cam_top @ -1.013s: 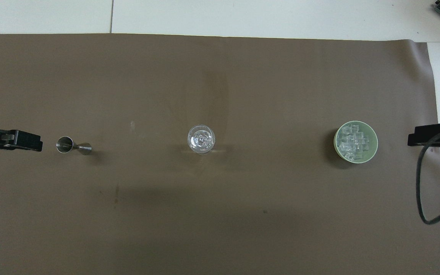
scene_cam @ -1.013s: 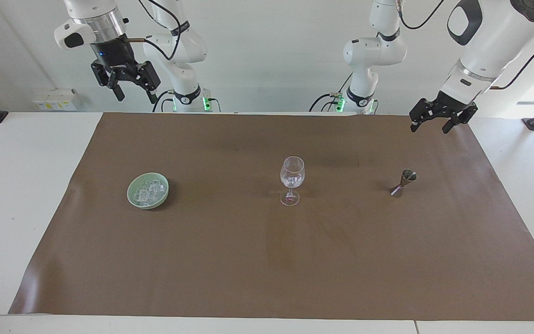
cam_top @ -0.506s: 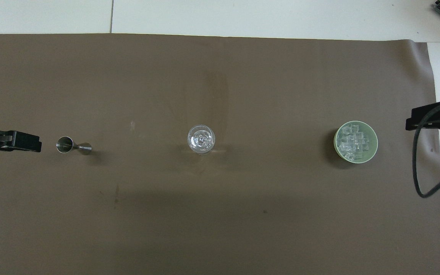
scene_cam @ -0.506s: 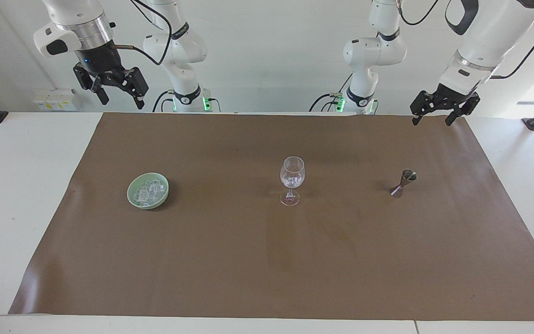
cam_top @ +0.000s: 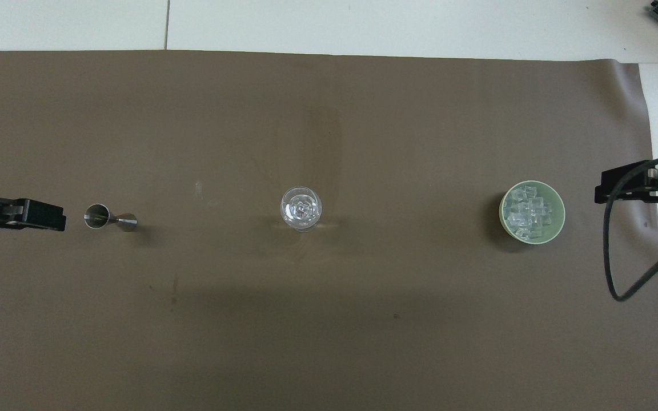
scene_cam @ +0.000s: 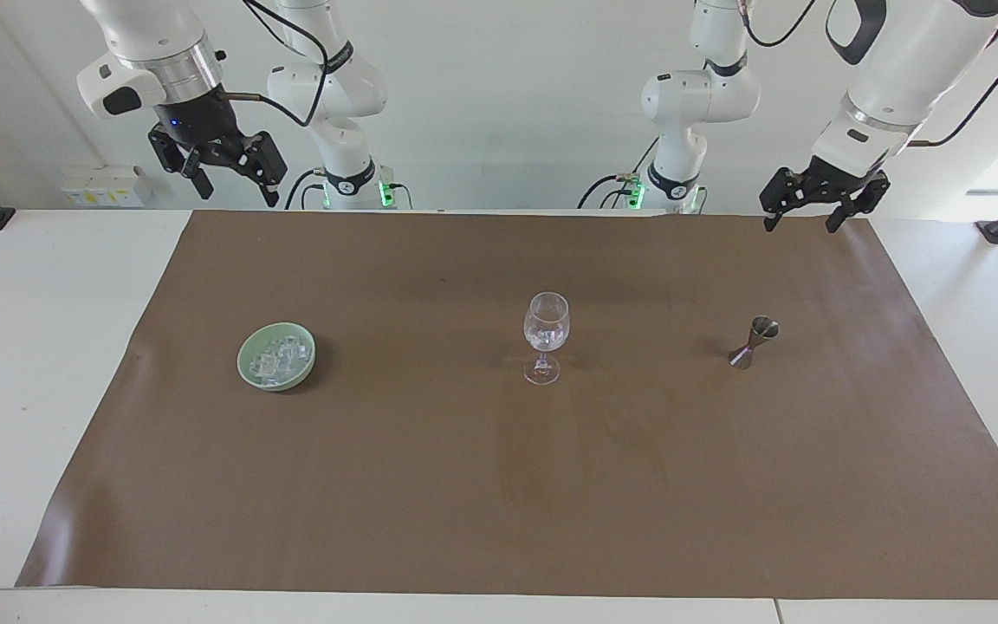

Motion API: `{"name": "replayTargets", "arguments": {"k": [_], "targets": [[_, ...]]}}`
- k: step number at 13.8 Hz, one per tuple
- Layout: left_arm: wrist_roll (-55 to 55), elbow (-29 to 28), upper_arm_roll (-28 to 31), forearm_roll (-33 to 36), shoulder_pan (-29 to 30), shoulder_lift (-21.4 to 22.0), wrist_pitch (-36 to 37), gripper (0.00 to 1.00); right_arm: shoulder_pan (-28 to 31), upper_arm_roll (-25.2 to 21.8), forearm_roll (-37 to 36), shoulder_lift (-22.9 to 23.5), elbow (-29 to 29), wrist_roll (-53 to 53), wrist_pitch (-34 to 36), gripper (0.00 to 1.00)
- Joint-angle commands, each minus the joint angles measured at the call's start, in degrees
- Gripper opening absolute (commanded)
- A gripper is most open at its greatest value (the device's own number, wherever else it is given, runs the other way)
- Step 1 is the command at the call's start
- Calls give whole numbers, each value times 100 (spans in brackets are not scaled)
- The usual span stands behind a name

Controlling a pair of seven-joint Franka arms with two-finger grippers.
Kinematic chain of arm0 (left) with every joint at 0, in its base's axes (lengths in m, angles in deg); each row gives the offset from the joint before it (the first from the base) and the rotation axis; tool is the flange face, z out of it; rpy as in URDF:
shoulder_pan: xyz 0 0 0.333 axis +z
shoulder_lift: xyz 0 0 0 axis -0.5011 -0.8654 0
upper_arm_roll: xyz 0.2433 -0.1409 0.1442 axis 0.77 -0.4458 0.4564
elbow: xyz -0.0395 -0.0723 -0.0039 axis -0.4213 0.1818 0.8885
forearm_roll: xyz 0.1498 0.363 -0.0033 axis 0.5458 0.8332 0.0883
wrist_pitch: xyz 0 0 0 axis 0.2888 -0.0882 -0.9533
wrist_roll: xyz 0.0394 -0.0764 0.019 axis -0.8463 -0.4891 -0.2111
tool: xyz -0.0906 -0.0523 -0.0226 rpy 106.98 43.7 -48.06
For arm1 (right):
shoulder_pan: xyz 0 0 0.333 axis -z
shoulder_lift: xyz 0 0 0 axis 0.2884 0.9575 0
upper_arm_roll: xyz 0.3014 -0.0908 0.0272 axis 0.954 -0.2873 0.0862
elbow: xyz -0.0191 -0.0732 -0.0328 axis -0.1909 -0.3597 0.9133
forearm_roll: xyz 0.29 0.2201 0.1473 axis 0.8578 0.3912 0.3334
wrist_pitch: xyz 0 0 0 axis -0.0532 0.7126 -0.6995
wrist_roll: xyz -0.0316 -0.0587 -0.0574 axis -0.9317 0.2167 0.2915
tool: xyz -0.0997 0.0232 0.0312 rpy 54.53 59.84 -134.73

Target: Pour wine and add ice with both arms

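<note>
At the mat's (scene_cam: 499, 485) middle stands the glass (scene_cam: 546, 336); the bowl (scene_cam: 248, 368) of ice (scene_cam: 278, 357) sits at nine o'clock, the measuring cup (scene_cam: 754, 341) at three. Both arms have kept their height since before: the right gripper (scene_cam: 230, 178) and left gripper (scene_cam: 802, 217) hang wide, empty.

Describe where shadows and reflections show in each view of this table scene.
Facing view: the wine glass glints with highlights; the bowl and jigger cast small soft shadows on the mat. Overhead view: a broad darker band crosses the mat's nearer half.
</note>
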Motion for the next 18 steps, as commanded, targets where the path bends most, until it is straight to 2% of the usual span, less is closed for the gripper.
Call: {"name": "replayTargets", "arguments": {"k": [1,18], "targets": [[-75,-2,-7,24,0,76,62,100,-170,-114,-89,-215,-324,-46,-307,100],[-75,-20,46,33,9,102,115,100,-100,-114,-62,-294,-517,16,-396,100]]}}
